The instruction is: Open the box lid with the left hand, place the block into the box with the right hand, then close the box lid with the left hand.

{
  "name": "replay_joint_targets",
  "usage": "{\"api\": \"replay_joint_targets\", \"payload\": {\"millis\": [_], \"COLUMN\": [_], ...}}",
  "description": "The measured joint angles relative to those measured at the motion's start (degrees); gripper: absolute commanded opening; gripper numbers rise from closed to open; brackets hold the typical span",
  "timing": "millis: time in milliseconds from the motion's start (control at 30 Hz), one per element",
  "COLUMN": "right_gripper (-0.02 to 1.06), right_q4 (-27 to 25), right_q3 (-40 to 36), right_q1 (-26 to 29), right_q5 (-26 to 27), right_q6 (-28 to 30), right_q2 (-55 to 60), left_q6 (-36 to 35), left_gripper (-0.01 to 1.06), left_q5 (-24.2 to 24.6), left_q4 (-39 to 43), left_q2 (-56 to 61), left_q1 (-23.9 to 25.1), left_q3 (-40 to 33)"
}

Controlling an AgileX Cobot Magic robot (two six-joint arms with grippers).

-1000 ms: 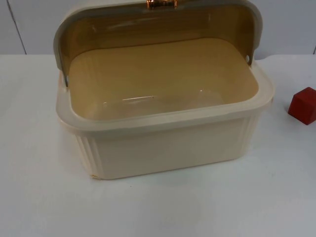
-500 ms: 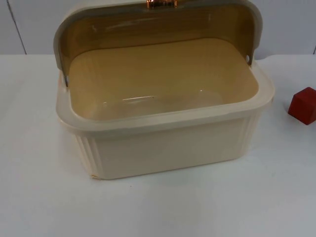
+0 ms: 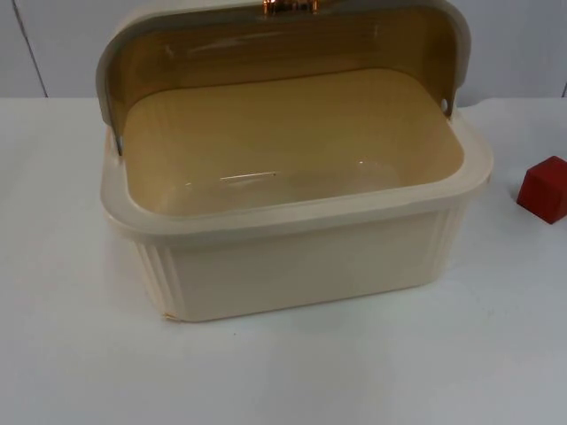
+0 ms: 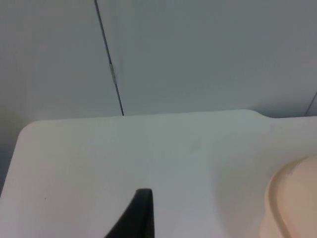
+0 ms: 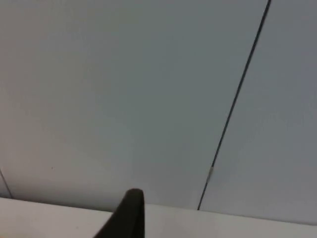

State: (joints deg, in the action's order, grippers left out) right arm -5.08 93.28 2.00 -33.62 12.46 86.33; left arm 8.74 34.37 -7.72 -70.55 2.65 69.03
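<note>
A cream box (image 3: 301,257) stands in the middle of the white table. Its cream lid (image 3: 266,44) is swung up and back, with a copper handle (image 3: 289,6) at its top edge. The box's yellowish floor is bare. A red block (image 3: 545,188) rests on the table to the right of the box, apart from it. My left gripper (image 4: 143,218) hovers over the table's far left corner, with the box's rim (image 4: 292,198) off to one side. My right gripper (image 5: 131,215) faces the grey partition wall above the table's back edge, away from the block.
The grey partition wall (image 3: 53,44) with a dark seam rises right behind the box. White table top (image 3: 310,372) stretches in front of the box and on its left.
</note>
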Motion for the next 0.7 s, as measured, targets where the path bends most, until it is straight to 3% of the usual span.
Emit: {"api": "replay_joint_targets", "payload": {"millis": [167,300,700], "right_gripper": [1.05,1.05,1.05], "right_q4": [-4.62,-5.53,-6.63], "right_q3": [0.0,0.0,0.0], "right_q1": [1.79,1.79,-3.41], "right_q5": [4.53,6.42,3.76], "right_q6": [7.67,9.27,13.05], "right_q2": [6.57,11.48,28.09], "left_q6": [0.0,0.0,0.0], "left_gripper": [1.05,1.05,1.05], "left_q5": [0.36,0.76,2.62], "left_q4": [0.0,0.0,0.0], "left_q2": [0.13,0.13,0.13], "left_q1": [0.0,0.0,0.0], "left_q3": [0.0,0.0,0.0]}}
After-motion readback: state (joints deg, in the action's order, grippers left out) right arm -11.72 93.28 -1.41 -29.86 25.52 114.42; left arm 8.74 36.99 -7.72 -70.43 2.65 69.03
